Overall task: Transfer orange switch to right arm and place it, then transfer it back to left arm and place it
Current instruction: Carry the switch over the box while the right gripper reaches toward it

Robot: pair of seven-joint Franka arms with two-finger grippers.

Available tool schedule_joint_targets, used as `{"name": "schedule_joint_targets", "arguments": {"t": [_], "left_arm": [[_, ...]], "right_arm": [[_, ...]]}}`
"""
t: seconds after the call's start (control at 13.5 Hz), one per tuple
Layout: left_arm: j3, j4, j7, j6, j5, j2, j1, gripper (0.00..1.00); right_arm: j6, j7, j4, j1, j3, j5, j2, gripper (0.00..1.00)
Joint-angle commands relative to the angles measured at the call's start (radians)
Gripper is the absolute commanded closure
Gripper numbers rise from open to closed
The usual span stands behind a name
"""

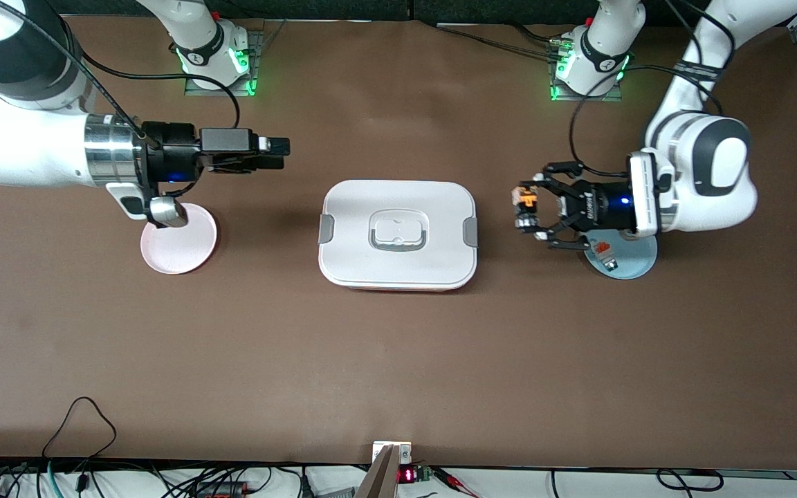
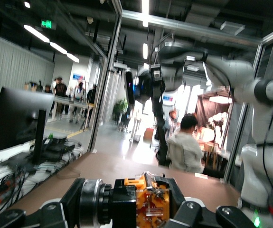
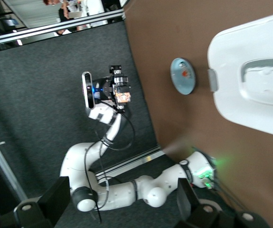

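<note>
Orange switch (image 1: 528,202) in left tool (image 1: 527,211)

This is a robotics lab inside a large open industrial hall — two white arms (image 1: 703,173) are bolted on metal base plates (image 1: 222,86) along one edge of a brown-covered table (image 1: 398,346), with loose cables (image 1: 80,422) and a small red digital readout (image 1: 407,474) at the edge nearest the front camera. The left wrist view shows aluminium frame posts (image 2: 108,71), a dark monitor (image 2: 17,118), ceiling strip lights (image 2: 51,42), a green exit sign (image 2: 46,23) and people (image 2: 183,147) at other stations — a shared research floor.
</note>
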State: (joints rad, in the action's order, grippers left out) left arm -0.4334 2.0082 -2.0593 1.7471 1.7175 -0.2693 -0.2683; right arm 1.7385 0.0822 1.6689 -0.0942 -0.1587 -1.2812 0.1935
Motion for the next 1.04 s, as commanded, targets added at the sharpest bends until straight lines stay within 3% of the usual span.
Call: {"name": "schedule_joint_targets", "arguments": {"t": [0.0,0.3,0.44,0.59,0.96], "left_arm": [[-0.054,-0.028,-0.035,-0.006,0.186,-0.022,0.041,1.00],[-0.110,-0.055,-0.033,-0.005,0.358,-0.024,0.110,1.00],[-0.110,-0.066,-0.035,-0.005,0.407,-0.019,0.129,1.00],[-0.113,-0.068,-0.053,-0.005,0.447,-0.018,0.144,1.00],[-0.113,-0.091,-0.061,0.066,0.458,-0.034,0.167,1.00]], "right_arm": [[0.071,0.014,0.005,-0.045,-0.007,-0.070,0.014,0.00],[0.156,0.018,-0.004,-0.107,-0.010,-0.076,0.046,0.00],[0.197,0.018,-0.005,-0.133,-0.018,-0.131,0.047,0.00],[0.242,0.027,-0.006,-0.133,-0.050,-0.178,0.047,0.00],[0.257,0.050,-0.015,-0.145,-0.056,-0.175,0.046,0.00]]}}
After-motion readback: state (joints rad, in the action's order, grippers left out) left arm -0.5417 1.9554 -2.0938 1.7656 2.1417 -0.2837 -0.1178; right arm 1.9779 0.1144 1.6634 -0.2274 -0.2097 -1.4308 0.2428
